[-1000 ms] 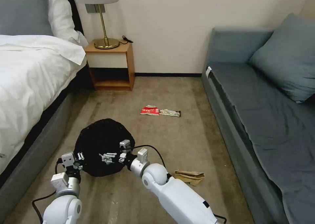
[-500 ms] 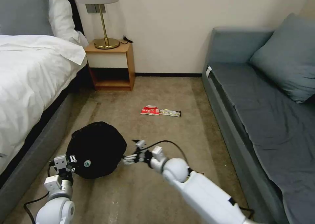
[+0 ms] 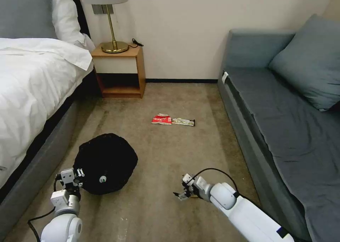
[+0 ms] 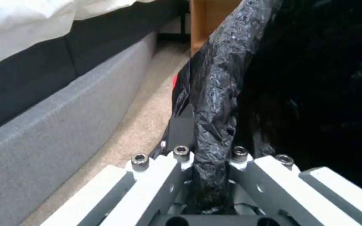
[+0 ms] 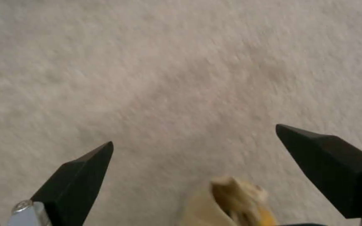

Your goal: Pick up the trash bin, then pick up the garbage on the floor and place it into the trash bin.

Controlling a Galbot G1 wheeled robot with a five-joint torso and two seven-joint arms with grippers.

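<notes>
At the far left we see the bed [image 3: 32, 79], its white cover hanging over a grey base that runs out of the head view. Just beside it our left tool [image 3: 78, 172] is clamped on the rim of the trash bin [image 3: 106, 162]; in the left wrist view the crinkled black bag [image 4: 214, 103] is pinched between the fingers [image 4: 156, 175], and the rest of the bin's inside is a dark mass we cannot read. From the head camera a small round pale-and-green spot [image 3: 102, 179] shows inside the bin — what it is we cannot tell. The bin's base is hidden under the bag.

Farther out on the carpet [image 3: 170, 153], near the middle, lie the red-and-white packet [image 3: 162, 119] and the slim bar wrapper [image 3: 183, 122], touching end to end.

To the right, our right tool [image 3: 182, 193] hangs low over the floor with its dark fingertips [image 5: 78, 175] spread wide apart and nothing between them. A scrap of crumpled brown paper [image 5: 235, 204] sits below them in the wrist view — cut off and blurred. The grey sofa [image 3: 283, 121] fills the right side.
</notes>
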